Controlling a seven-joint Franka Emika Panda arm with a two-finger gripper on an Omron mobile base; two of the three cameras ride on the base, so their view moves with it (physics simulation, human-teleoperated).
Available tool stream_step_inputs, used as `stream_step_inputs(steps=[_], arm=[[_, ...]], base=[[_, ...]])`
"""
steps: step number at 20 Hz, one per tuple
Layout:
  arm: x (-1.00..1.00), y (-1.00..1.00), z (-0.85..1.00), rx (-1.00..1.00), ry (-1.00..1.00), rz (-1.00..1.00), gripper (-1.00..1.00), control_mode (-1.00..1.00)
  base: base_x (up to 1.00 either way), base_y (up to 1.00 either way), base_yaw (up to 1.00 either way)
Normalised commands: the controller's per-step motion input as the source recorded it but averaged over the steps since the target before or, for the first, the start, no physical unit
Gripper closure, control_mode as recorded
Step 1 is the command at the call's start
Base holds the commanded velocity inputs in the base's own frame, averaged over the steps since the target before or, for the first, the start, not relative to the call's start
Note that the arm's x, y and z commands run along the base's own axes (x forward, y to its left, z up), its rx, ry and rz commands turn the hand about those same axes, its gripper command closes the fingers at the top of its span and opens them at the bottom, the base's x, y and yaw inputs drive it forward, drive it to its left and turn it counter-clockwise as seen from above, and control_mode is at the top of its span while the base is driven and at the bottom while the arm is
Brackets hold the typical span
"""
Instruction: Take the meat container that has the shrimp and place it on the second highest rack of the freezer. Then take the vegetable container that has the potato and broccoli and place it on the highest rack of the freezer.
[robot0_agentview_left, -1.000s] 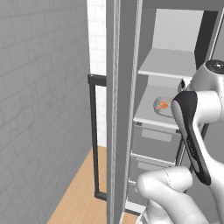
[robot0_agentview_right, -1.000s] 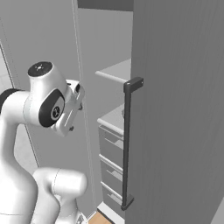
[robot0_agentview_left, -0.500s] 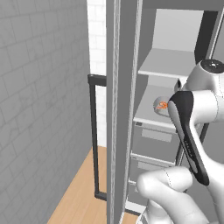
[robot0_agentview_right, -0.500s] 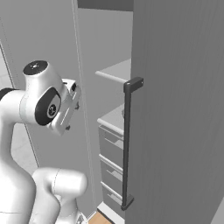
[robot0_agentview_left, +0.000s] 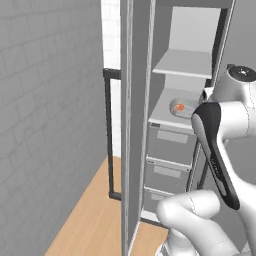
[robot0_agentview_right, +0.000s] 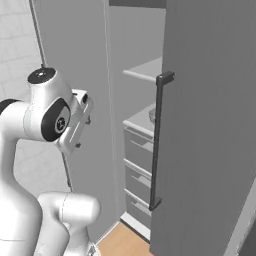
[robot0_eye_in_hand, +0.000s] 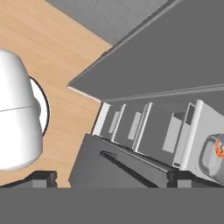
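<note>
The freezer (robot0_agentview_left: 137, 125) stands open, with only its left door swung out. On the second highest rack (robot0_agentview_left: 162, 107) sits a shallow grey container (robot0_agentview_left: 181, 106) with the orange-pink shrimp (robot0_agentview_left: 181, 107) inside. The highest rack (robot0_agentview_left: 185, 64) above it is bare. In the hand view the container (robot0_eye_in_hand: 213, 154) shows at the right edge, above the grey drawers (robot0_eye_in_hand: 131, 127). My gripper (robot0_eye_in_hand: 111, 178) is open with nothing between its tips; it hangs outside the freezer and looks down at the floor. The potato and broccoli container is out of view.
The left freezer door (robot0_agentview_left: 131, 150) with its dark bar handle (robot0_agentview_left: 107, 135) stands close on my left. The right door (robot0_agentview_right: 210, 125) and its handle (robot0_agentview_right: 157, 140) are on my right. A grey tiled wall (robot0_agentview_left: 45, 125) is further left. Wooden floor (robot0_eye_in_hand: 48, 48) lies below.
The whole scene has shifted upward in both base views, so the base has moved. The arm's upper joints have swung a little away from the shelves. The container stays on its rack.
</note>
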Motion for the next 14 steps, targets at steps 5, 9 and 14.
stream_step_inputs(steps=[5, 9, 14], arm=[[0.00, 0.00, 0.00, 0.00, 0.00, 0.00, -1.00, 1.00], [0.00, 0.00, 0.00, 0.00, 0.00, 0.00, -1.00, 1.00], [0.00, 0.00, 0.00, 0.00, 0.00, 0.00, -1.00, 1.00]], base=[[-0.41, -0.54, -0.26], [0.00, -0.99, -0.35], [0.18, -1.00, -0.29]])
